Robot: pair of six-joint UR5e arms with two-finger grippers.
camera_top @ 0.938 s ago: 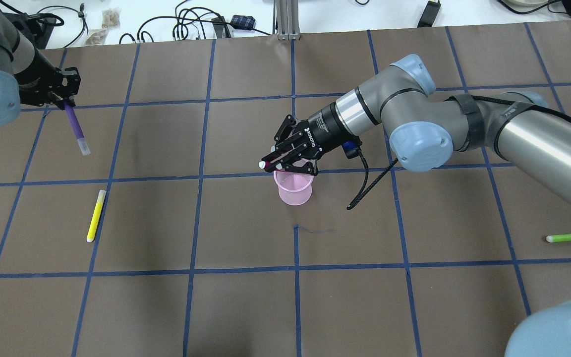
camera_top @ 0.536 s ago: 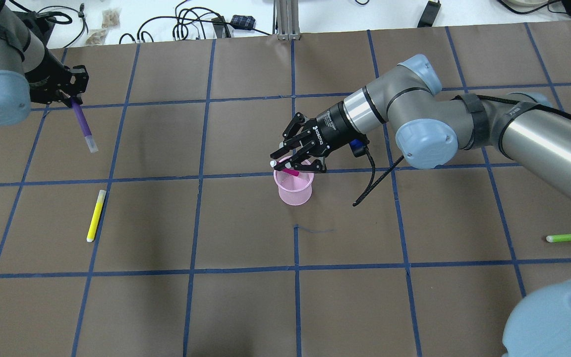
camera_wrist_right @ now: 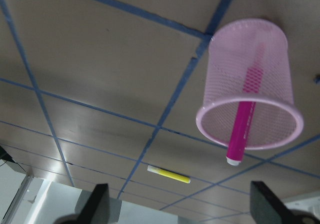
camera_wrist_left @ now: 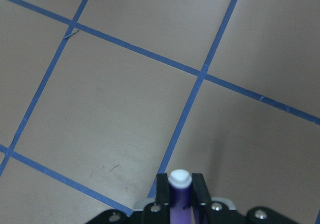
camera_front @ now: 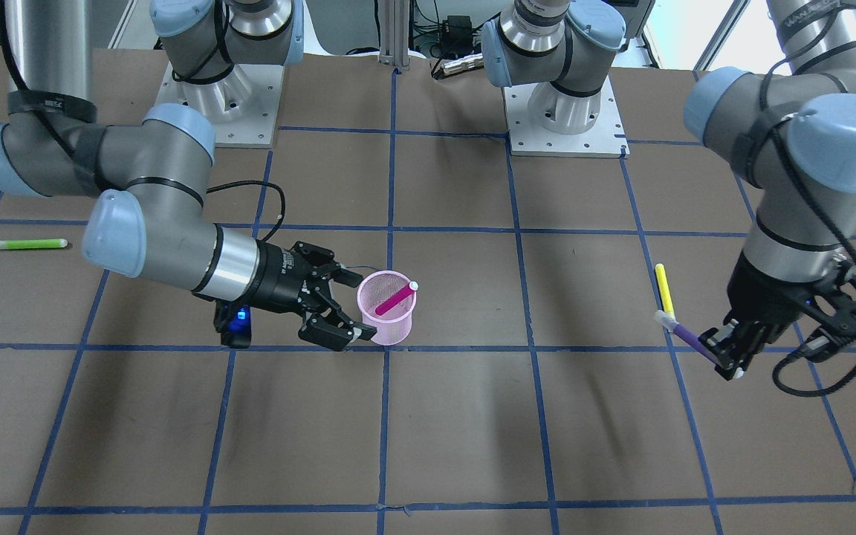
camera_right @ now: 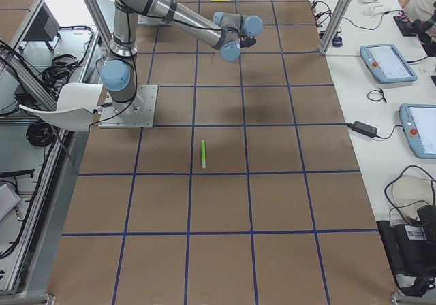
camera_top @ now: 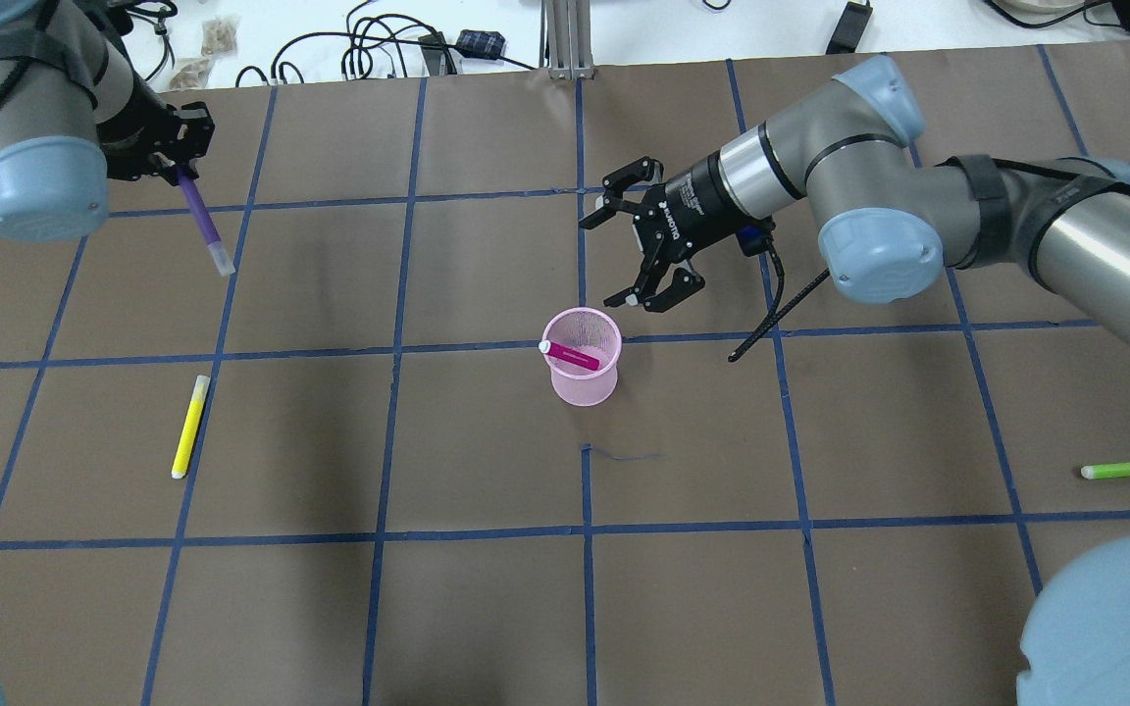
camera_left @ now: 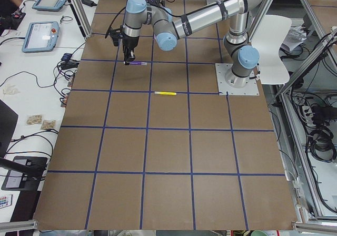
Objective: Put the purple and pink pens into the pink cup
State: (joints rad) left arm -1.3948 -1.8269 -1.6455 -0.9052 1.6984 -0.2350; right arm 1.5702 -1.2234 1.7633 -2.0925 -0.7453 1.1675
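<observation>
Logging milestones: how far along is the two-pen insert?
Done: the pink white-capped pen leans inside the pink mesh cup, and the right gripper is open, apart from it. In hand: the left gripper is shut on the purple white-capped pen, far from the cup. Left: bring that pen over and drop it in.

Right hand (camera_top: 609, 260) released pink pen (camera_top: 575, 357) into cup (camera_top: 582, 390).

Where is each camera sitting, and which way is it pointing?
Front-facing: across the table, facing the robot; both arms, right gripper open, near pink cup.
Overhead: behind the robot, looking down; both arms, left gripper holding purple pen.
Exterior left: table's end; left arm near.
Exterior right: opposite end; right arm near.
Left wrist: downward; fingers.
Right wrist: toward pink cup; fingertips.
Shared: front-facing and overhead both show pink pen inside pink cup.
</observation>
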